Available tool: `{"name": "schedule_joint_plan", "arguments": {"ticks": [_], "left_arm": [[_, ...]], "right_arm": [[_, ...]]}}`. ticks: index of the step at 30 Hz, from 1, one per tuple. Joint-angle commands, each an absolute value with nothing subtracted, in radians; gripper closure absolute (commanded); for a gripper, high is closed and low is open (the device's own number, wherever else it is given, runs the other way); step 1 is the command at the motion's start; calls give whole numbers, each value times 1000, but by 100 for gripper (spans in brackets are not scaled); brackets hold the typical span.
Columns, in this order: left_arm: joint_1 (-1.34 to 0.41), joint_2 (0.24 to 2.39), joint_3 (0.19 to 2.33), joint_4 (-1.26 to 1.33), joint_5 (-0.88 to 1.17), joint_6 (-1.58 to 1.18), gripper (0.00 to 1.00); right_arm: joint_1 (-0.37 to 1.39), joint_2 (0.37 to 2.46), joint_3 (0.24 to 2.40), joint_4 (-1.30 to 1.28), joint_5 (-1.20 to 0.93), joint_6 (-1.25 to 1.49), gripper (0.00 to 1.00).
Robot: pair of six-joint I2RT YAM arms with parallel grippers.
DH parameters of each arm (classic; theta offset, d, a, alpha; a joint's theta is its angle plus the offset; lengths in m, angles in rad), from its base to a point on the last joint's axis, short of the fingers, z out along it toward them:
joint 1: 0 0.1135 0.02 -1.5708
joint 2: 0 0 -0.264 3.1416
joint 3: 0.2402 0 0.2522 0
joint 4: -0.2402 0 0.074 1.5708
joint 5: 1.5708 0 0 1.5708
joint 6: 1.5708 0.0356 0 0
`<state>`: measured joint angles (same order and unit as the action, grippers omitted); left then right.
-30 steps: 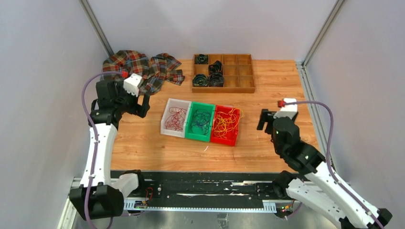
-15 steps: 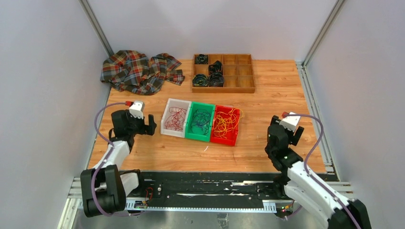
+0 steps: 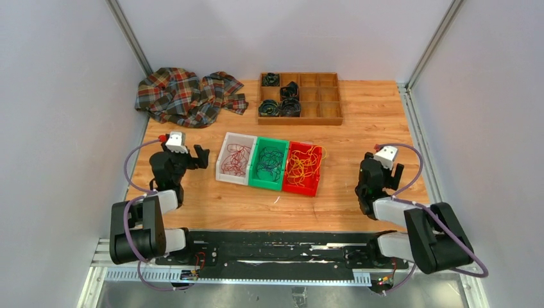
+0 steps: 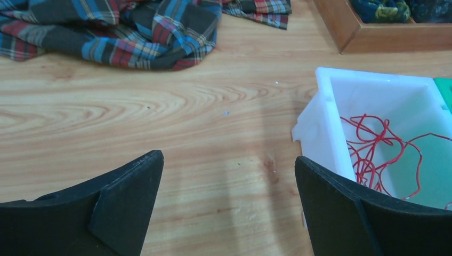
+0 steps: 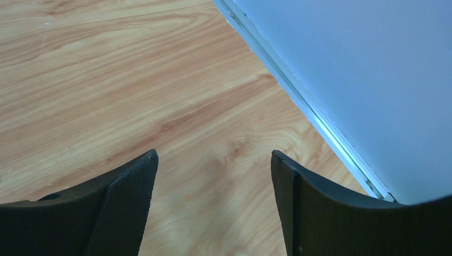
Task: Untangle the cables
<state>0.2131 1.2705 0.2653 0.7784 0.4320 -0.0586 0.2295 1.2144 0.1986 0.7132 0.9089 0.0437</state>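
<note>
The cables lie sorted in three bins in a row mid-table. Red cables (image 3: 236,158) fill a white bin (image 3: 221,165), dark purple-blue cables (image 3: 270,163) a green bin (image 3: 264,186), and yellow cables (image 3: 303,164) a red bin (image 3: 301,190). My left gripper (image 3: 195,159) hovers low just left of the white bin, open and empty. In the left wrist view the left gripper (image 4: 229,158) frames bare wood, with the red cables (image 4: 378,149) in the white bin (image 4: 330,106) at the right. My right gripper (image 3: 383,168) is right of the bins, open; in its own view the right gripper (image 5: 214,153) holds nothing.
A crumpled plaid cloth (image 3: 186,95) lies at the back left. A wooden compartment tray (image 3: 321,96) with thick black coils stands at the back centre. A metal rail (image 5: 298,90) and grey wall bound the table's right side.
Both arms have folded back and down toward their bases. The left gripper came down just left of the white bin. The right one drew back. Both stayed open.
</note>
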Motion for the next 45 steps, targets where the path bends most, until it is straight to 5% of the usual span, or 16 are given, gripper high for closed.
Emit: {"name": "schedule_joint_plan", "arguments": {"ticks": [1, 11, 16, 20, 45], "left_arm": [[213, 1332, 192, 1102, 393, -111, 2], [86, 1433, 5, 1532, 263, 0, 2], [69, 1348, 156, 1137, 215, 26, 2], [24, 1364, 191, 1068, 172, 58, 2], [23, 1370, 179, 1109, 171, 52, 2]], "right_arm": [[216, 1300, 221, 960, 817, -23, 23], [205, 1363, 243, 981, 603, -121, 23], [169, 1402, 85, 1296, 358, -162, 22], [115, 1415, 227, 1025, 403, -93, 22], [78, 1399, 219, 1021, 330, -69, 20]]}}
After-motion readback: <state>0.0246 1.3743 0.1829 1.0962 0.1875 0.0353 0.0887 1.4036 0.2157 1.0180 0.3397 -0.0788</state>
